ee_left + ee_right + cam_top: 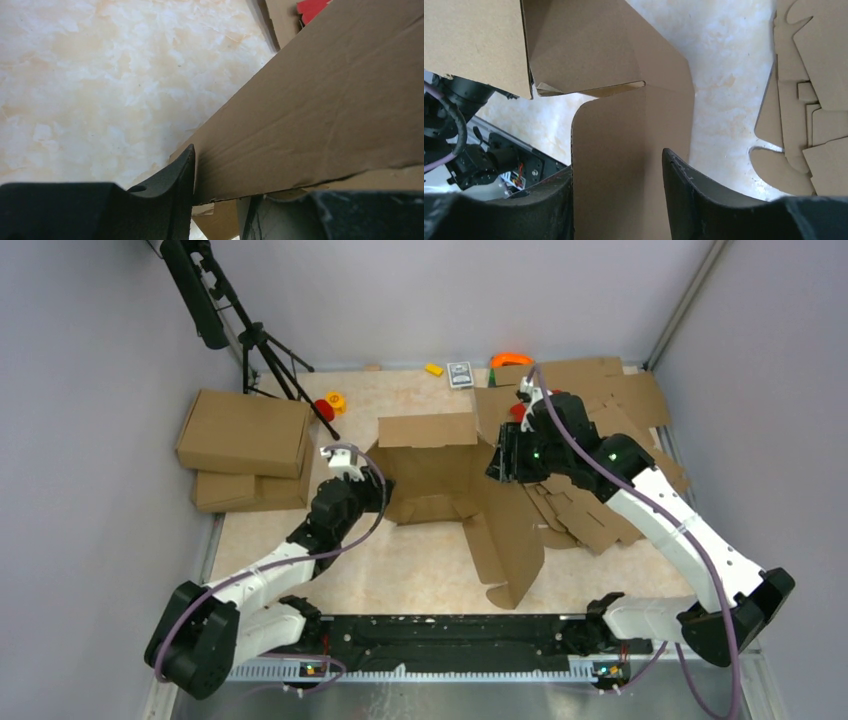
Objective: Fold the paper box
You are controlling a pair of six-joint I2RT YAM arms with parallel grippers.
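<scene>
Paper box (430, 430) on marbled beige tabletop (400, 580) between pale, perhaps lilac, walls (90, 360)

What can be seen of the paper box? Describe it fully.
The paper box is plain brown corrugated cardboard, half folded and open on top, on the table. Its back wall stands upright, its sides are raised, and a long round-cornered flap stretches toward the near edge. The left hand is at its left wall, the right hand at its right wall; cardboard shows between each hand's fingers.
</scene>
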